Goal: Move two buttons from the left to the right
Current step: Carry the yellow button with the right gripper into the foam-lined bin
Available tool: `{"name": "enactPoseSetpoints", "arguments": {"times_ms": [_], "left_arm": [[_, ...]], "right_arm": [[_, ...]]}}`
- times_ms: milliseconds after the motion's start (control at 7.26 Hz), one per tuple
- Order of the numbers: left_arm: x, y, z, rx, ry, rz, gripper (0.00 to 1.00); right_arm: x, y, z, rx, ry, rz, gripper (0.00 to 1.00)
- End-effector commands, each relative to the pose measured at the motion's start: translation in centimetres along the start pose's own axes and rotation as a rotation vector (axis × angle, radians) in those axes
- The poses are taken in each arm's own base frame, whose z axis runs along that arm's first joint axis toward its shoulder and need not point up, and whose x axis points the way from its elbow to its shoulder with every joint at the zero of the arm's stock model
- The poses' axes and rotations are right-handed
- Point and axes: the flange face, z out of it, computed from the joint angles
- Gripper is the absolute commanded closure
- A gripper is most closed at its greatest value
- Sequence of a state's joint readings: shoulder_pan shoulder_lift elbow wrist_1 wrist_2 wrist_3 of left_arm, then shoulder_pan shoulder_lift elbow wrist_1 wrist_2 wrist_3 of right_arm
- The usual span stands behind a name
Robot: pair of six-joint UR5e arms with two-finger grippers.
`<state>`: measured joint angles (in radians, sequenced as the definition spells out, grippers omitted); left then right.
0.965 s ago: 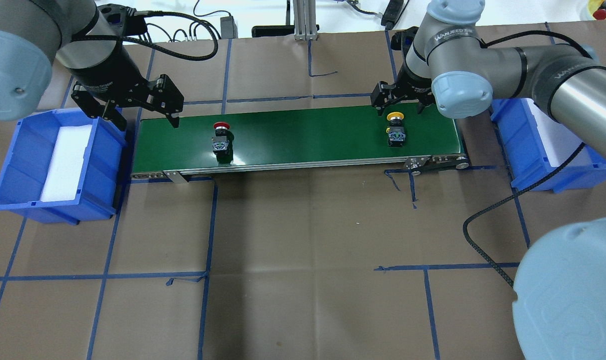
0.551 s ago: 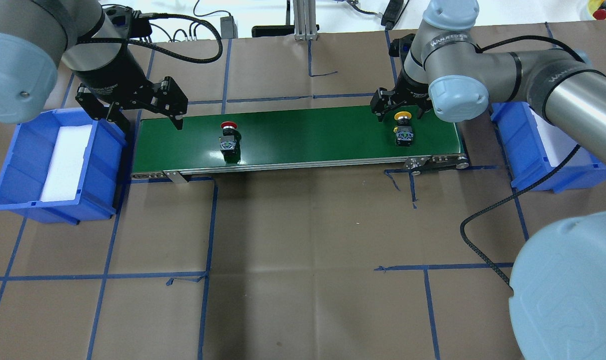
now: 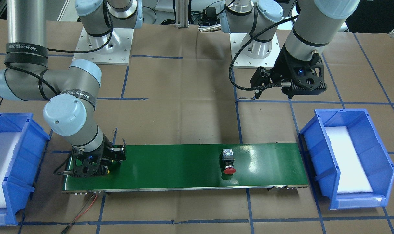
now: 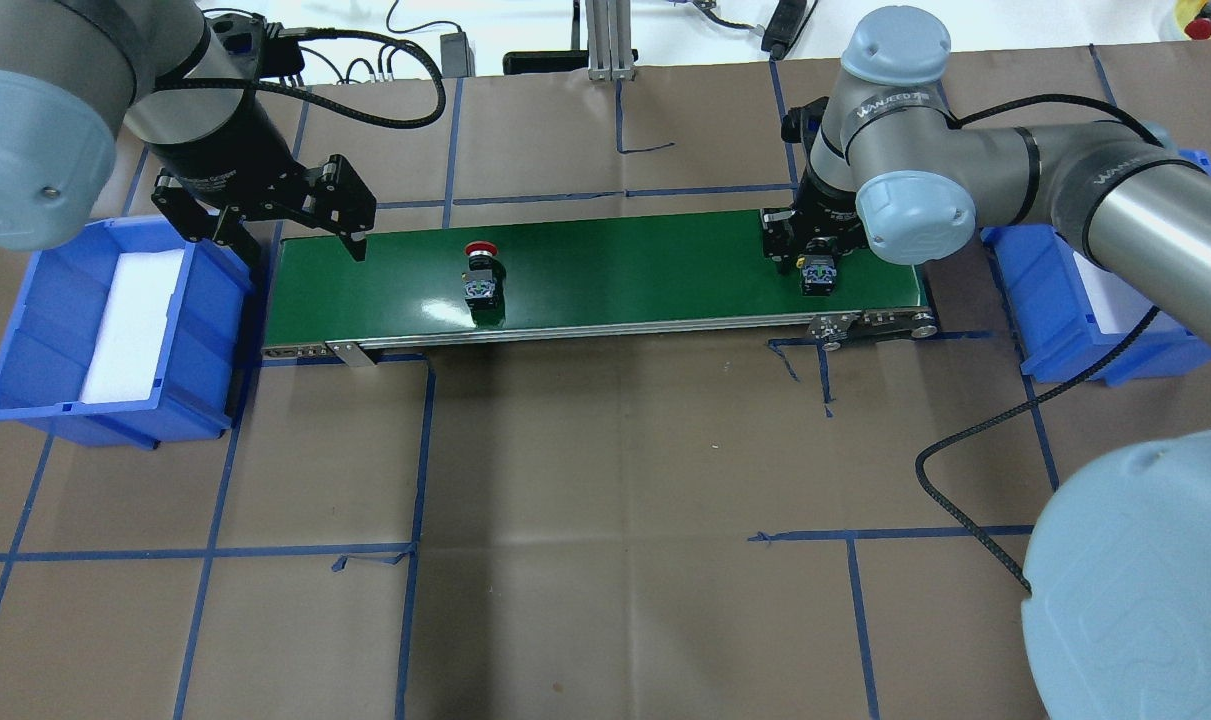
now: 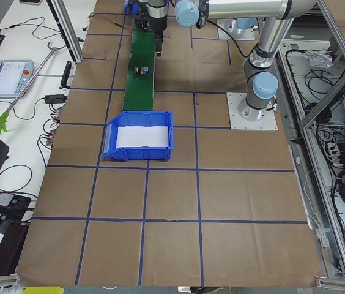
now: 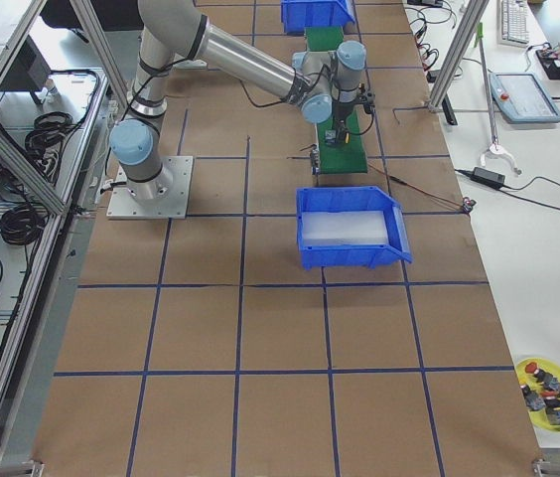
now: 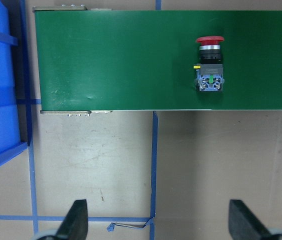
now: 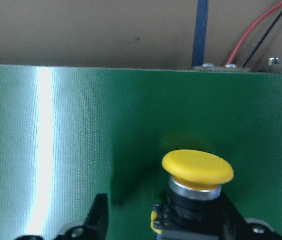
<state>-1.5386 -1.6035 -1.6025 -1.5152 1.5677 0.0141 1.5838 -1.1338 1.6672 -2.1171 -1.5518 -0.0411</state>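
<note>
The red button (image 4: 481,270) lies on its side on the green conveyor belt (image 4: 625,262), left of the middle; it also shows in the front view (image 3: 228,161) and the left wrist view (image 7: 209,62). The yellow button (image 4: 818,277) lies near the belt's right end, its cap large in the right wrist view (image 8: 197,168). My right gripper (image 4: 811,256) is low on the belt with its open jaws either side of the yellow button; one finger (image 8: 99,216) stands apart from the button's body. My left gripper (image 4: 295,238) hangs open and empty over the belt's left end.
A blue bin (image 4: 27,330) with a white foam liner stands off the belt's left end. A second blue bin (image 4: 1047,300) stands off the right end, partly under my right arm. Blue tape lines cross the brown table cover. A black cable (image 4: 965,500) lies at front right.
Both buttons have travelled to the right along the belt. My right gripper has come down from behind the yellow button to sit around it. My left gripper has hardly moved.
</note>
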Motion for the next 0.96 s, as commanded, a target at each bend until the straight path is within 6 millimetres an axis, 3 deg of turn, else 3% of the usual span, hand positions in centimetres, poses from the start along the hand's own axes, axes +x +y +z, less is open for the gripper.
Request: {"name": "enactPoseSetpoints", "arguments": {"times_ms": [0,138,276,413,551,827], "left_arm": [[0.0,0.0,0.0,0.000,0.002,0.001,0.00],[0.0,0.0,0.0,0.001,0.003,0.001,0.00],[0.0,0.0,0.0,0.000,0.003,0.001,0.00],[0.0,0.0,0.0,0.001,0.003,0.000,0.00],[0.0,0.0,0.0,0.001,0.003,0.000,0.00],[0.1,0.1,-0.1,0.003,0.006,0.001,0.00]], "right_arm": [[0.6,0.5,-1.7,-0.004,0.020,0.008,0.96],[0.8,0.5,-2.5,-0.005,0.022,0.005,0.98],[1.4,0.9,-6.2,0.010,0.009,0.019,0.98],[4.5,1.0,-9.4,0.014,0.006,0.052,0.98],[9.1,0.8,-11.5,0.006,0.005,0.065,0.97],[15.6,2.1,-14.7,0.030,0.014,0.032,0.95]]}}
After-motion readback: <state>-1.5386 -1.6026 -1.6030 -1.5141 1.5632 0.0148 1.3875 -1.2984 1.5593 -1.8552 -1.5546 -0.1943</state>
